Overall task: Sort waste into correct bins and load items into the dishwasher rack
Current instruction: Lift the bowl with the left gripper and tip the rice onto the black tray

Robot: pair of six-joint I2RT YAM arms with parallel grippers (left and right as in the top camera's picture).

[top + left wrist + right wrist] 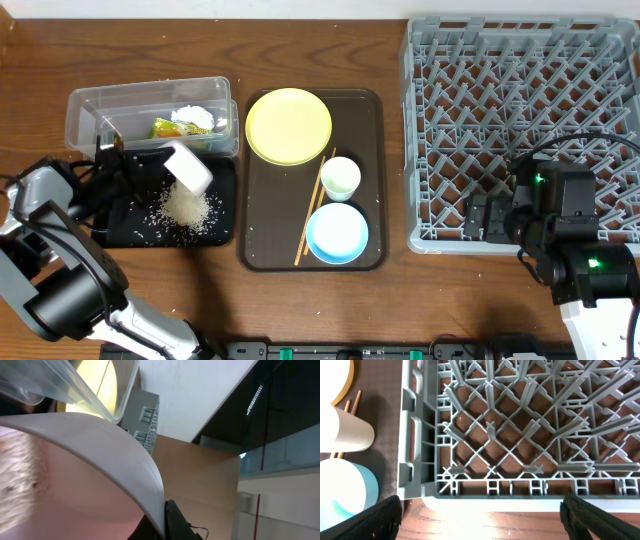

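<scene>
My left gripper is shut on the rim of the white bowl, which is tipped over the black tray. A pile of rice scraps lies on that tray. In the left wrist view the bowl fills the lower left of the frame, its rim pinched by the gripper. The clear tub holds the green-and-yellow wrapper and white paper. The yellow plate, cup, blue bowl and chopsticks lie on the brown tray. My right gripper is open and empty at the front edge of the dishwasher rack.
The brown serving tray sits between the bins and the rack. The right wrist view shows the rack's front wall, the cup and the blue bowl to its left. The right arm stands at the rack's front right.
</scene>
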